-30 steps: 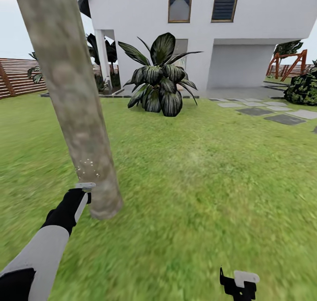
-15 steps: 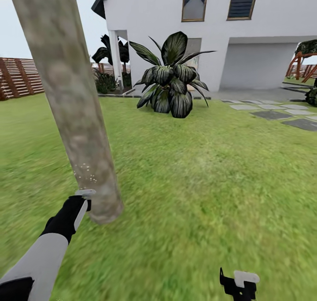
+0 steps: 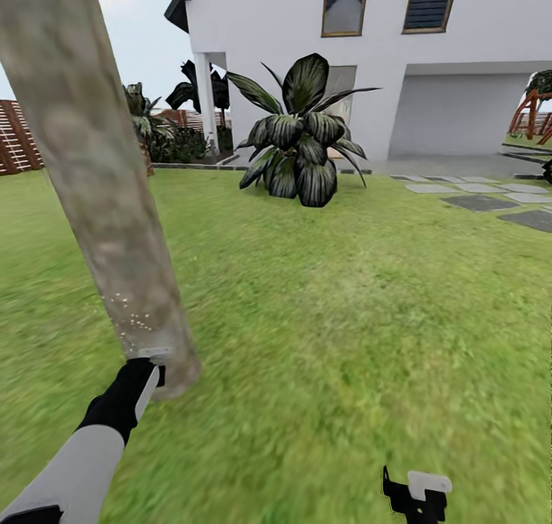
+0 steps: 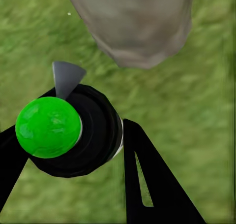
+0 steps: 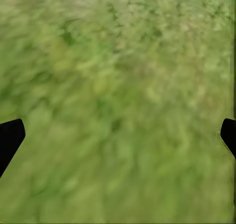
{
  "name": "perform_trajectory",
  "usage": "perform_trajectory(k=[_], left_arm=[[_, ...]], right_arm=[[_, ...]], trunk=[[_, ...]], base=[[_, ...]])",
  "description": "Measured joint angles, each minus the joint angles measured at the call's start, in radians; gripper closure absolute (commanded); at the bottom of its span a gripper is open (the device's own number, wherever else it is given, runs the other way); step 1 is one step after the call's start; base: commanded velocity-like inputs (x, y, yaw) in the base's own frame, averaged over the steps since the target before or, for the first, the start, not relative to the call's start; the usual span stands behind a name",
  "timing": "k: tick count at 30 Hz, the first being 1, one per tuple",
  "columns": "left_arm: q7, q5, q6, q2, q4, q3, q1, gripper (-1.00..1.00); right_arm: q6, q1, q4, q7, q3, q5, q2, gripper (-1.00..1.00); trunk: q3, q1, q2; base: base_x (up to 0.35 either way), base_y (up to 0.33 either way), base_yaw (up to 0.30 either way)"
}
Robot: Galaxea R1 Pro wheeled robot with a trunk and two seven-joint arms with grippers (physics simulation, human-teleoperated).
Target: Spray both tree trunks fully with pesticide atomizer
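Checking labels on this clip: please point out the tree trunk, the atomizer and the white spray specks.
tree trunk [image 3: 92,202], head view, middle of the mottled column.
atomizer [image 4: 48,127], left wrist view, its green cap.
spray specks [image 3: 132,321], head view, cluster low on the trunk.

The tree trunk [image 3: 100,194] stands at the left on the grass [image 3: 345,317], leaning a bit. The left gripper [image 3: 149,359] is right at its base, with the spray bottle [image 4: 69,133] between its fingers and the trunk just past it. Behind, mid-lawn, sits a big leafy plant [image 3: 299,136] in front of the house [image 3: 383,56]. Paving stones [image 3: 479,194] lie far right, a fence [image 3: 15,136] far left. The right gripper [image 3: 418,493] hangs low at the right over grass.
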Motion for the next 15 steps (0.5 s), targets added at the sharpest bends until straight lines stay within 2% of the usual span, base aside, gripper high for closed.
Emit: perform_trajectory(k=[3, 9, 12, 15], left_arm=[[0.001, 0.0, -0.004, 0.003, 0.0, 0.002, 0.006, 1.0], [0.002, -0.003, -0.02, 0.002, -0.001, 0.0, 0.006, 1.0], [0.005, -0.001, -0.099, -0.006, 0.0, -0.002, 0.006, 1.0], [0.005, 0.002, -0.121, -0.007, 0.007, -0.001, 0.006, 1.0]], right_arm=[[0.0, 0.0, 0.0, 0.0, 0.0, -0.001, 0.0, -1.0], [0.0, 0.0, 0.001, 0.001, 0.001, 0.0, 0.0, -1.0], [0.0, 0.0, 0.002, 0.001, 0.002, 0.0, 0.001, -1.0], [0.0, 0.0, 0.001, 0.001, 0.0, 0.0, 0.0, -1.0]], trunk=[[0.0, 0.0, 0.0], [0.0, 0.0, 0.0], [0.0, 0.0, 0.0], [0.0, 0.0, 0.0]], base=[[0.121, -0.255, 0.093], [0.119, -0.256, 0.261], [0.123, -0.256, 0.277], [0.13, -0.256, 0.277]])
